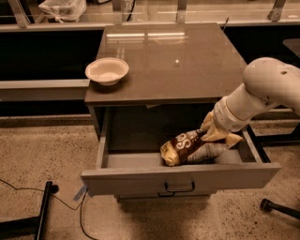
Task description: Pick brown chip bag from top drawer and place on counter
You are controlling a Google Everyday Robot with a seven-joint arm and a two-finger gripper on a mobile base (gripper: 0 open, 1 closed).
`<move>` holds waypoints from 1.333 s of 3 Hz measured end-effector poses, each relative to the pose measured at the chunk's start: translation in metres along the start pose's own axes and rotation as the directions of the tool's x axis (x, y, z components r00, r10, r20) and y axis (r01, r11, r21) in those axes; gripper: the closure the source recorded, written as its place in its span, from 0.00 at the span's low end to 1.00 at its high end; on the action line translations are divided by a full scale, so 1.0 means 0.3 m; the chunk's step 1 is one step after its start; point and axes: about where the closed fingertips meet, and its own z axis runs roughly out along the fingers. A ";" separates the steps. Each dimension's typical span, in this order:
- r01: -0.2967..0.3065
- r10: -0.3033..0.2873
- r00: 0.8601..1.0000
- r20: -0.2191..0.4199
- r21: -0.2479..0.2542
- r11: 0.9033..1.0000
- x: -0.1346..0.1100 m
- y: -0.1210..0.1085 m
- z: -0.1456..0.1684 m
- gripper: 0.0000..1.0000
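The brown chip bag lies in the open top drawer, right of centre, its right end tilted up. My gripper reaches down into the drawer from the right on a white arm. Its yellowish fingers are closed around the bag's raised right end. The bag's left end rests on the drawer floor. The counter is the glossy top right above the drawer.
A white bowl sits on the counter's left edge. The drawer handle is at the centre of the front panel. A plastic bag lies on the back shelf. A black stand and cables are on the floor at left, and a caster at right.
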 end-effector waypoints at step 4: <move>-0.135 0.015 0.973 0.232 0.512 0.848 -0.086 0.064 -0.773 1.00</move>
